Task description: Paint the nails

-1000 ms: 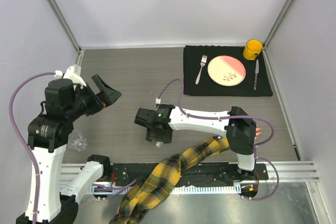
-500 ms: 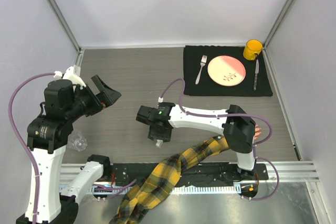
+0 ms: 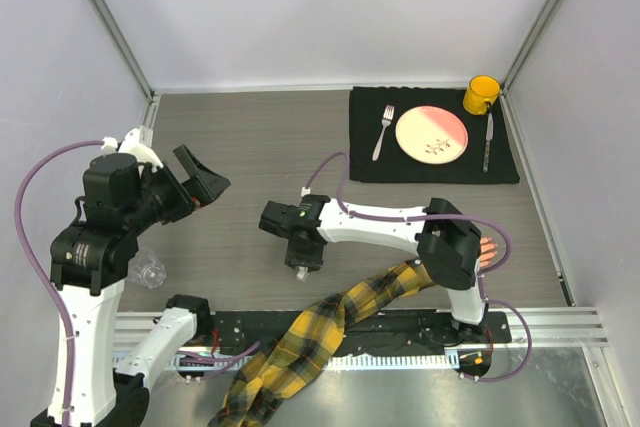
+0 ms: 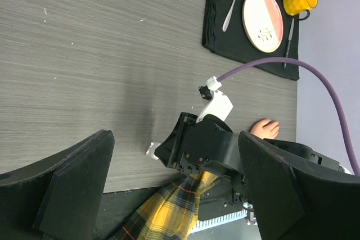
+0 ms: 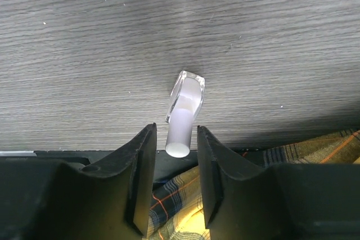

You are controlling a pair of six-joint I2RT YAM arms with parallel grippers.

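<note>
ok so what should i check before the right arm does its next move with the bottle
1. Cap of the bottle between the right gripper jaws: ok.
2. Right gripper shut on the cap: not ok, a gap shows on both sides.
3. Bottle upright: ok, it stands on the table.
4. Left gripper open and empty: ok.
5. Hand unobstructed: not ok, the right arm covers most of it.
6. Nails' state: cannot tell, too small.

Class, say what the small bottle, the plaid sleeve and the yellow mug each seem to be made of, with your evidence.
Bottle: clear glass or hard plastic, see-through with bright edges; its matte white cap is probably plastic. Plaid sleeve: woven cloth, as it folds and bunches. Yellow mug: smooth and rigid, perhaps glazed ceramic.
</note>
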